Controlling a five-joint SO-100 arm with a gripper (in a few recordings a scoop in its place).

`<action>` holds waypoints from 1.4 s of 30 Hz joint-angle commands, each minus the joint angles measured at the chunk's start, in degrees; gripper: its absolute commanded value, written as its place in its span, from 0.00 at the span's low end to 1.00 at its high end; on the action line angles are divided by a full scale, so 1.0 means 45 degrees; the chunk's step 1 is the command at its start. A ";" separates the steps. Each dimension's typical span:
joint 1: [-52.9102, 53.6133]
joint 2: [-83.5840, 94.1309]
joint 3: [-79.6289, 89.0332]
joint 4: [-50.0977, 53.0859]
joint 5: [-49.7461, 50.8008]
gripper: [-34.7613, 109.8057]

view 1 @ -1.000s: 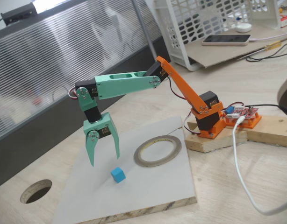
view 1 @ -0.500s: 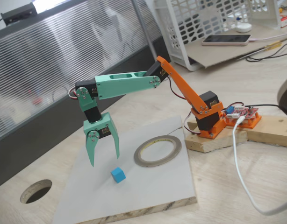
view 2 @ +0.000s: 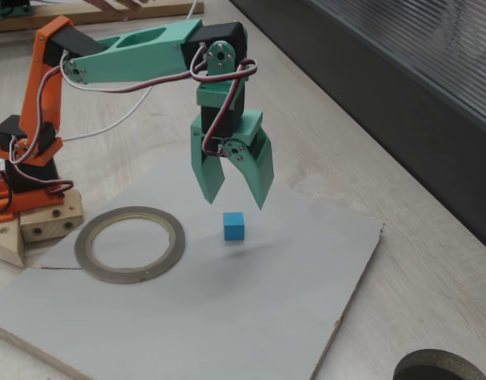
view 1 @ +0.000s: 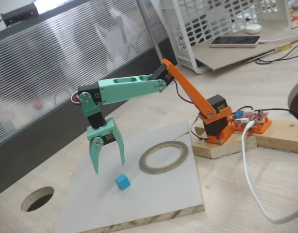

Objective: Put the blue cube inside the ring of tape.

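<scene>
The blue cube point(view 1: 122, 182) point(view 2: 233, 226) lies on the grey board point(view 1: 154, 199) point(view 2: 227, 309), free of any grip. The ring of tape point(view 1: 163, 157) point(view 2: 130, 244) lies flat on the same board, a short way from the cube toward the arm's orange base, with its opening bare. My green gripper point(view 1: 109, 167) point(view 2: 235, 199) hangs open, fingers pointing down, a little above the board. In a fixed view point(view 2: 235, 199) its fingertips straddle the space just above the cube; in the other it sits up and left of the cube.
A round dark hole point(view 1: 37, 198) point(view 2: 441, 368) is cut in the wooden table beside the board. The arm's orange base point(view 1: 217, 124) stands on a wooden block with a red circuit board point(view 1: 253, 118) and a white cable point(view 1: 248, 170). A white basket point(view 1: 222, 24) and a phone point(view 1: 235, 41) lie behind.
</scene>
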 commanded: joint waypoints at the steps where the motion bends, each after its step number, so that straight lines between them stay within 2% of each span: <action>1: 0.0020 0.0234 -0.0020 -0.0039 0.0137 0.59; 29: -0.0098 0.0195 0.0000 -0.0059 0.0078 0.59; 42: -0.0098 -0.1836 -0.0039 -0.0039 0.0078 0.59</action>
